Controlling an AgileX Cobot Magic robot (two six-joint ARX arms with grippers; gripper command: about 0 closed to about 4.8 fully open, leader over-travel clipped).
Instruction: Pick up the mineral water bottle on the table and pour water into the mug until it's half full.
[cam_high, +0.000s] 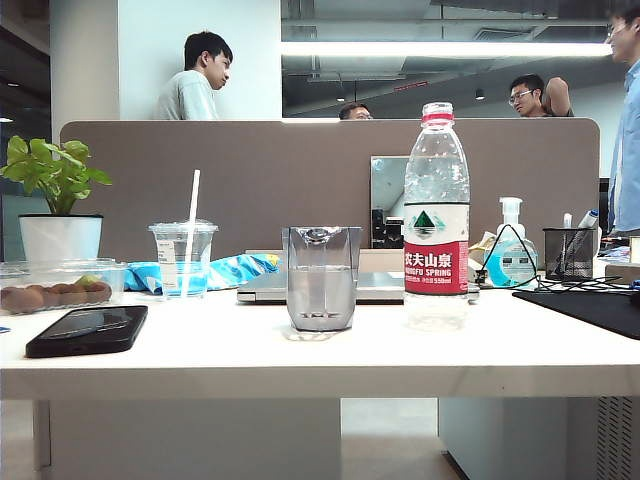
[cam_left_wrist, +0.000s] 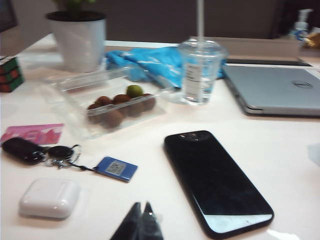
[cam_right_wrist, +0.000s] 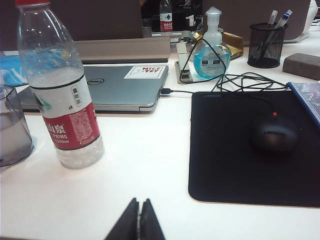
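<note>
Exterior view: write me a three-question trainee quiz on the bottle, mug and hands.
1. True or false: the mineral water bottle stands upright on the table, apart from the mug.
2. The mug holds: A) nothing B) water, roughly to the middle C) a straw.
3. How do the left hand and right hand stand in their wrist views?

Key: 1 true. 2 B. 3 Both shut and empty, the left near the black phone, the right near the bottle.
</note>
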